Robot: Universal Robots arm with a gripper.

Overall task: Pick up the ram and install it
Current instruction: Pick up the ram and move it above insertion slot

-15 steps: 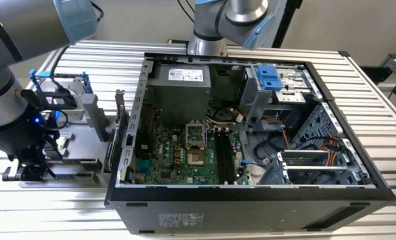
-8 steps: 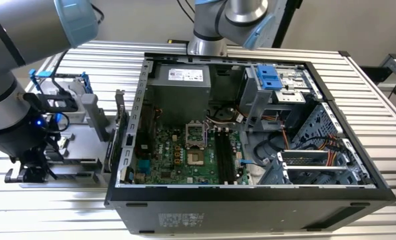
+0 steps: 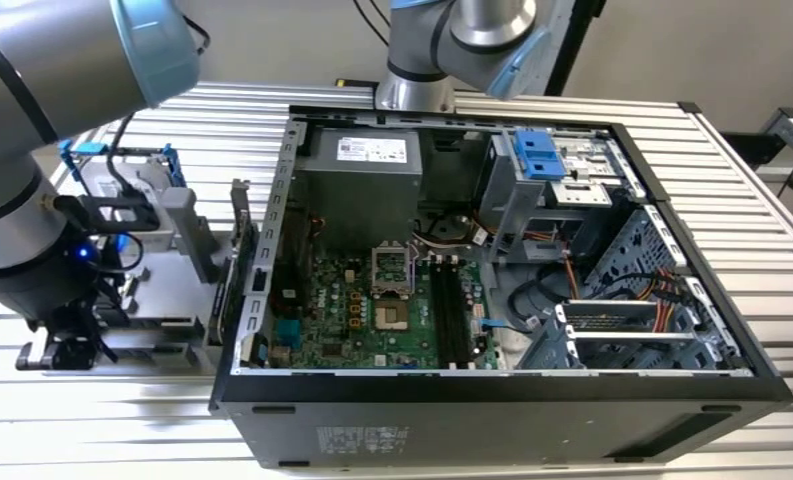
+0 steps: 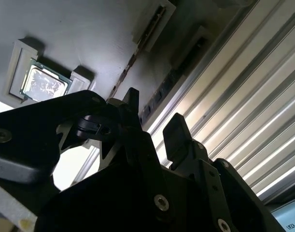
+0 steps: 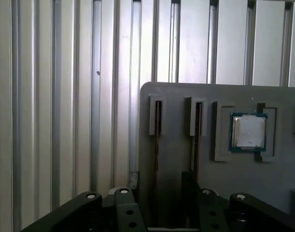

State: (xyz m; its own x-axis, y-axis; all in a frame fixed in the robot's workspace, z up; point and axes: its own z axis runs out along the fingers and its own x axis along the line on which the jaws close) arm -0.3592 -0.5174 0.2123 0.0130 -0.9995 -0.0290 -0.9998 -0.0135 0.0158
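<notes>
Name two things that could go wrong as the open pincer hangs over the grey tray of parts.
1. The ram stands edge-up in a narrow slot of the grey tray; if the pincer closes off-centre, it might tilt or jam the stick.
2. What looks like a second stick stands in the neighbouring slot, so the pincer could strike it.

Thin ram [image 5: 157,140] edge-on (in grey slot)

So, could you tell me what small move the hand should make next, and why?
I would ease the hand straight down over the ram, I think. Its fingers stand open, seemingly lined up to either side of the stick, which stands edge-on in its tray slot, ungripped.
</notes>
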